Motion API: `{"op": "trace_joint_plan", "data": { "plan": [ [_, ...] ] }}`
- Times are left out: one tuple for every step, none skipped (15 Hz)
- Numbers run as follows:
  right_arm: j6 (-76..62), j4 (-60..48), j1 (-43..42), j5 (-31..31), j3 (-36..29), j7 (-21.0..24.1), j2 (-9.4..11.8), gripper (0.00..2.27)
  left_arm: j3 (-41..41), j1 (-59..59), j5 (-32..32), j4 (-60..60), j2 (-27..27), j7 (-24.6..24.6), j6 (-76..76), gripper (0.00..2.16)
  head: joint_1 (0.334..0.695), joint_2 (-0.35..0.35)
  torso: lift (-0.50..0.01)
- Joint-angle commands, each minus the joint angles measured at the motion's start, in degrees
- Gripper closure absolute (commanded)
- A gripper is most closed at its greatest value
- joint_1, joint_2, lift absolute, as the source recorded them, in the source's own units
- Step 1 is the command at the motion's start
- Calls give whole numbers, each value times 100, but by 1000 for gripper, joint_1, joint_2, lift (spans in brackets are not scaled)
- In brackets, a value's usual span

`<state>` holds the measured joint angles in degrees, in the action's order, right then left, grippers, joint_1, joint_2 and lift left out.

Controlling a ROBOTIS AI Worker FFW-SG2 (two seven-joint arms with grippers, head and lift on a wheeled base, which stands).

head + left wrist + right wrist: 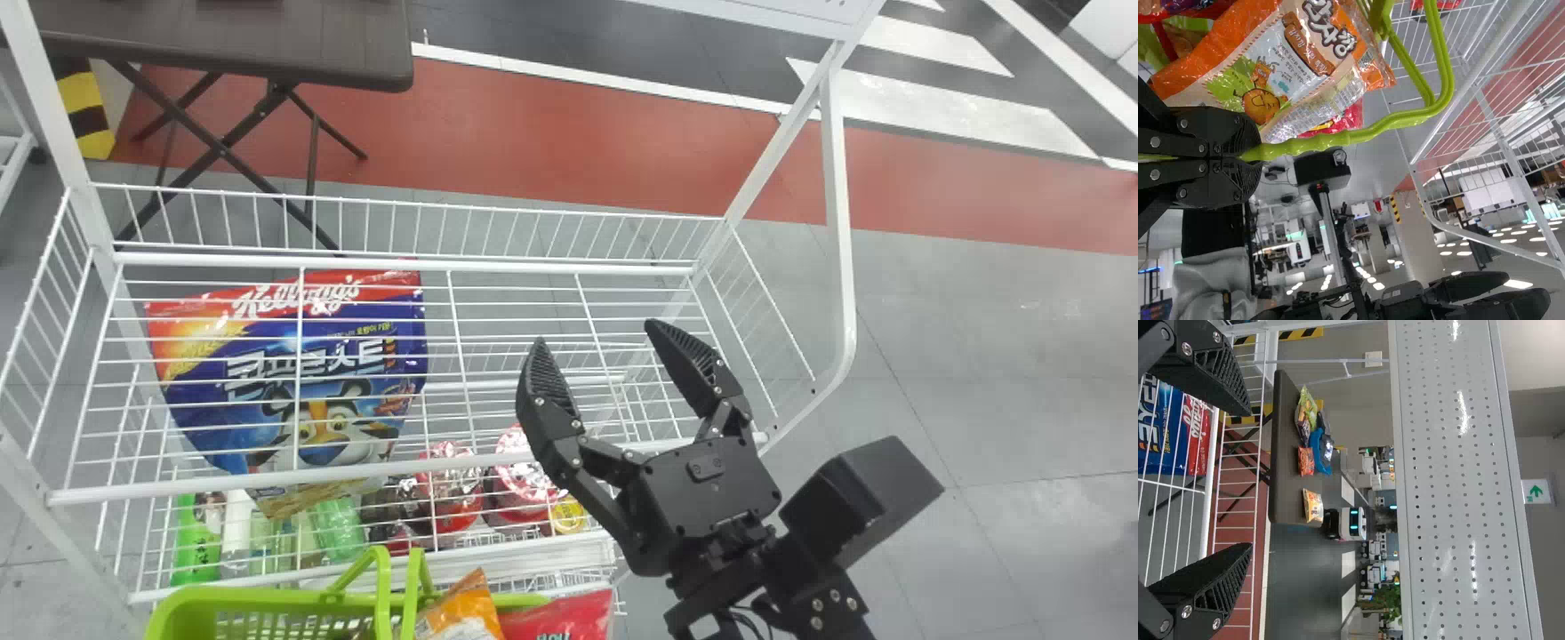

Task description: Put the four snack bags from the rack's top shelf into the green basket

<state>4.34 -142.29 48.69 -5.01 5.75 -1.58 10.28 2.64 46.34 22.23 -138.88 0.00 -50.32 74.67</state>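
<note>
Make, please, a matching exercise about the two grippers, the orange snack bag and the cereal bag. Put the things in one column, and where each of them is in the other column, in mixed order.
Things
1. Left gripper
2. Right gripper
3. Orange snack bag
4. Cereal bag

Places
A. Under the white shelf wires
B. On the basket handle
C. In the green basket
D. Above the wire shelf, open

Right pairs: 1-B, 2-D, 3-C, 4-A

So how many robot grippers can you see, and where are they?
2: the left gripper is closed on the green basket handle, and the right gripper is open over the white wire rack.
</note>
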Motion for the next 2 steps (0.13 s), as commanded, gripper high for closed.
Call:
{"op": "trace_joint_plan", "data": {
  "plan": [
    [-15,0,0,0,5,0,0,124,0,7,0,-25,-15,5,0,2145,695,-350,0],
    [-15,0,-9,0,5,0,0,124,0,7,0,-25,-15,5,0,2145,695,-350,0]
  ]
}}
